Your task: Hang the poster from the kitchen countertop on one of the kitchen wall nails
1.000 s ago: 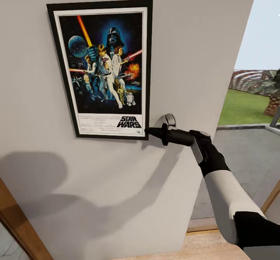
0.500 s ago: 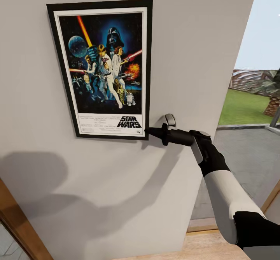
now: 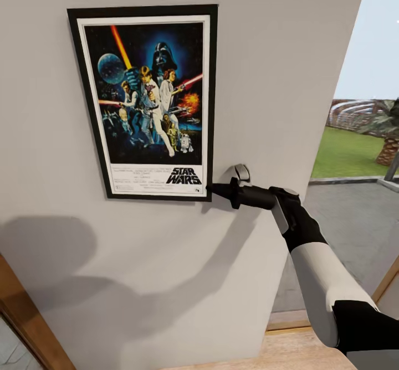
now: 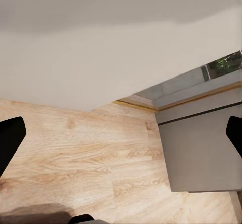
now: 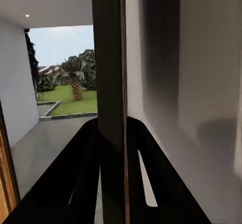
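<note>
The poster (image 3: 149,101) sits flat on the wall (image 3: 266,54), upper left of the frame. Your right gripper (image 3: 215,190) has its fingers closed on the lower right corner (nail hidden). Let go unhooked and it could drop. Left fingers (image 4: 11,141) open.

Home interior, framed poster (image 3: 148,101) on wall (image 3: 277,54), wood floor (image 4: 75,153), garden (image 3: 346,151) outside

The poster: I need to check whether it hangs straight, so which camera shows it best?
The head view: the whole poster shows flat against the wall, with the right gripper pinching its lower right corner. The right wrist view gives its dark frame edge-on between the fingers. The left wrist view faces wooden floor.
</note>
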Motion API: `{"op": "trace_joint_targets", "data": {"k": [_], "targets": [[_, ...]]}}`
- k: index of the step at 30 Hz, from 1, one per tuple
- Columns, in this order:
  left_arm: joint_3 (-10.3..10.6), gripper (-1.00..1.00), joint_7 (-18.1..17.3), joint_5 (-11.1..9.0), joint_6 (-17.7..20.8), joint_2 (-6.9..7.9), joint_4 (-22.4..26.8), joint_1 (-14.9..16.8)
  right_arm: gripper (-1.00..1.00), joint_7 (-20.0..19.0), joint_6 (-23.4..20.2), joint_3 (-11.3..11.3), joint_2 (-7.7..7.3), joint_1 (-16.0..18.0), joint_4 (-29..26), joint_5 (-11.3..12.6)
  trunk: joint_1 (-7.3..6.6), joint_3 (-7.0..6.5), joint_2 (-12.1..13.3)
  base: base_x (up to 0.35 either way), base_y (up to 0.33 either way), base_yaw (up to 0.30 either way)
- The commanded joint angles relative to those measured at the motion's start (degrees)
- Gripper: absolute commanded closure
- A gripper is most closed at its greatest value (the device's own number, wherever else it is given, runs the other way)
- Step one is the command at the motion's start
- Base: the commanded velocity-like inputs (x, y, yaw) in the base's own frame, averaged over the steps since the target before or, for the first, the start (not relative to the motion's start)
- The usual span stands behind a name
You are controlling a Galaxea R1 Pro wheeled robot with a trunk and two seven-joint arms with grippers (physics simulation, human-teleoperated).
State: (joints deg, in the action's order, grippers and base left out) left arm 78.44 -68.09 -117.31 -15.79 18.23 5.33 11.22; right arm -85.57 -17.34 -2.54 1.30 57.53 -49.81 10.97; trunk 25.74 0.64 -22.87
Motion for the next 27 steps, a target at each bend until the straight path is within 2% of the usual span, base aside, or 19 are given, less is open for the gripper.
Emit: {"op": "trace_joint_targets", "data": {"k": [1,7,27], "targets": [[0.5,-1.0,0.0,-0.5,-0.3,0.05,0.1,0.0,1.0,1.0,-1.0,0.0,0.02,0.0,0.3,-0.4,0.04,0.08,0.0,0.0,0.0,0.0],[0.4,-1.0,0.0,-0.5,-0.3,0.05,0.1,0.0,1.0,1.0,-0.9,0.0,0.02,0.0,2.1,-0.4,0.04,0.08,0.0,0.0,0.0,0.0],[0.4,-1.0,0.0,-0.5,-0.3,0.05,0.1,0.0,1.0,0.9,1.1,-0.1,0.02,-0.6,2.3,-0.4,0.04,0.08,0.0,0.0,0.0,0.0]]}}
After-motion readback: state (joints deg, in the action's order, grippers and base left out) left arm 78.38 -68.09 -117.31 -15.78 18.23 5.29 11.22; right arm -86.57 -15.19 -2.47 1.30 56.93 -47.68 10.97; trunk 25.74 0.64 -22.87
